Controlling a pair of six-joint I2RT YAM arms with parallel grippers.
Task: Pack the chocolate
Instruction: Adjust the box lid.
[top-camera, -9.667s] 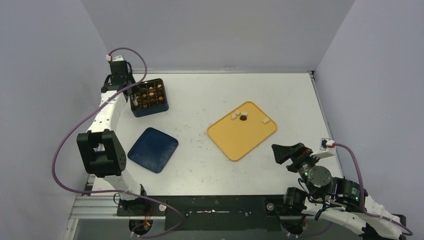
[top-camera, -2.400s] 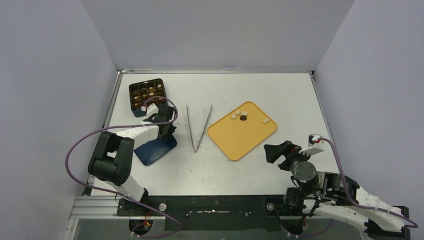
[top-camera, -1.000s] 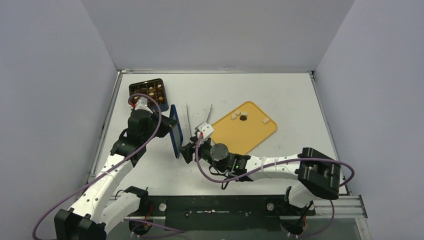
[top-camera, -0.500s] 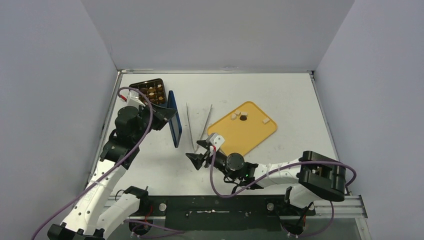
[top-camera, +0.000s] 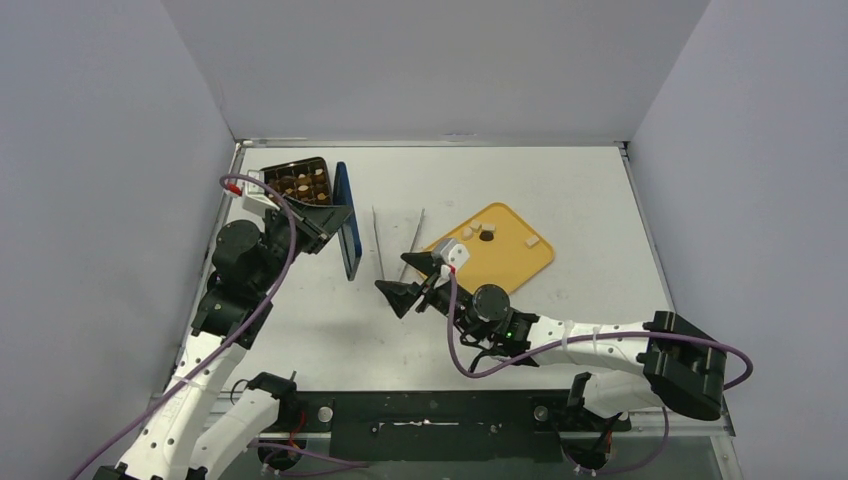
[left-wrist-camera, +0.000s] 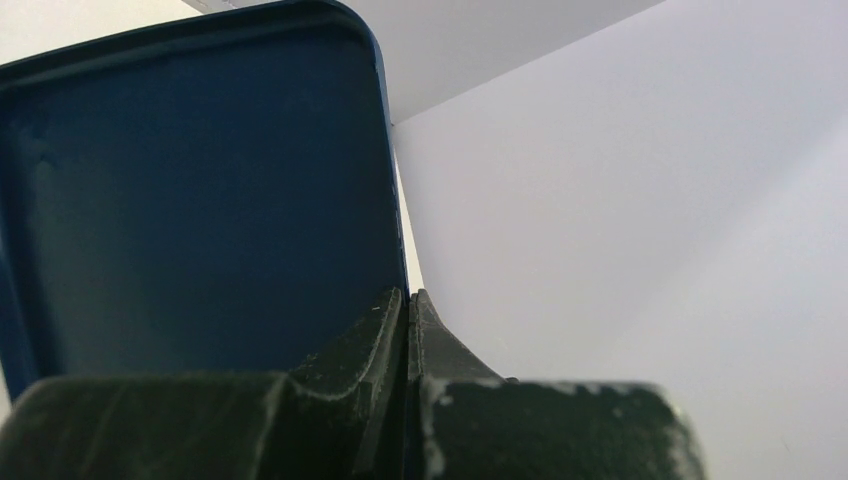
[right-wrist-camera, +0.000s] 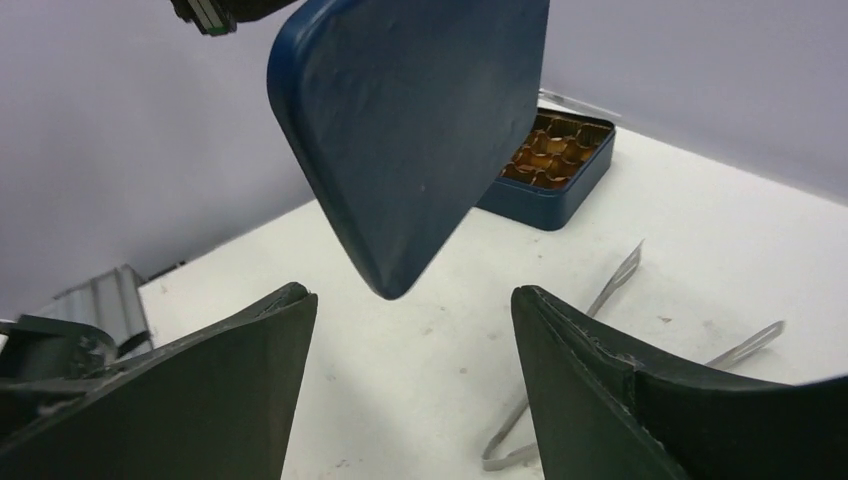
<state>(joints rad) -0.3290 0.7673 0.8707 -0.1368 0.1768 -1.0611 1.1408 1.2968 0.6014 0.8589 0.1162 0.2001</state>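
We find the left end effector (top-camera: 322, 222) pinched tight on the rim of the blue lid (top-camera: 346, 232), which it holds up on edge. In its wrist view the two fingers (left-wrist-camera: 385, 325) meet around that rim. The blue box (top-camera: 298, 182) sits just beyond it on the table (top-camera: 560, 180), its cells showing brown and cream pieces. The right end effector (top-camera: 411, 280) is spread wide with nothing in it, well above the joined near end of the metal tongs (top-camera: 395, 250). The loose chocolate (top-camera: 478, 230) lies on the yellow tray (top-camera: 480, 278), ahead and to the right of that open end effector and apart from its fingers.
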